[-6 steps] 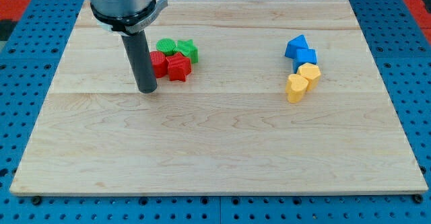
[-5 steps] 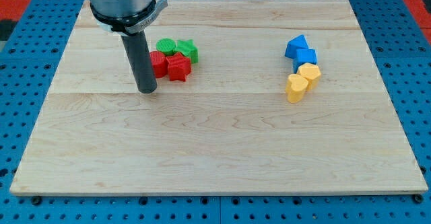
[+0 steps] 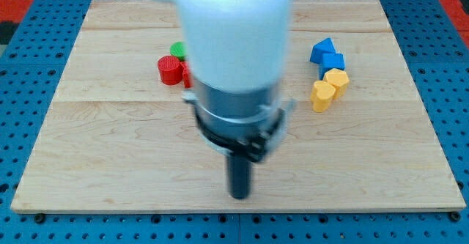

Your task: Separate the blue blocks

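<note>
1. The wooden board point(image 3: 110, 163) has wide bare room at its near-left and near-right.
2. My tip point(image 3: 239, 196) is a plain rod; it holds nothing and touches no block, close to the near edge.
3. The blue triangular block point(image 3: 320, 50) and the blue cube point(image 3: 333, 61) touch each other at the far right, beside two yellow blocks point(image 3: 328, 87).
4. The red cylinder point(image 3: 169, 69) and a green block point(image 3: 177, 50) show at the far left, partly hidden by the blurred arm point(image 3: 233, 46).

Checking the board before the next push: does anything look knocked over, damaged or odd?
Nothing looks damaged. The two blue blocks touch each other and the yellow blocks. My tip sits near the view's bottom, far from them, and the arm hides part of the red and green cluster.
</note>
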{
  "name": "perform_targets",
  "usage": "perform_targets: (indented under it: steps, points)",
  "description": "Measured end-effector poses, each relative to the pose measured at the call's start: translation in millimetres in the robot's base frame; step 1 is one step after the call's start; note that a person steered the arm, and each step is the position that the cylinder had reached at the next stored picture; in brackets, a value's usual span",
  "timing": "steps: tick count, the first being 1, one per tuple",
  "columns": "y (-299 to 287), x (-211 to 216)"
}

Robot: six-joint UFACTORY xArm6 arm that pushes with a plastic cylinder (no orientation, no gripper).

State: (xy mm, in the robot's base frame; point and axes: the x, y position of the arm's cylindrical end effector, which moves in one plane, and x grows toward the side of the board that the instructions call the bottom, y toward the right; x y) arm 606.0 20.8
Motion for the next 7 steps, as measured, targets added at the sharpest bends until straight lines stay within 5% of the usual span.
perform_targets:
  steps: [2, 7]
  points:
    - [108.0, 0.9]
    - [210.2, 1.2]
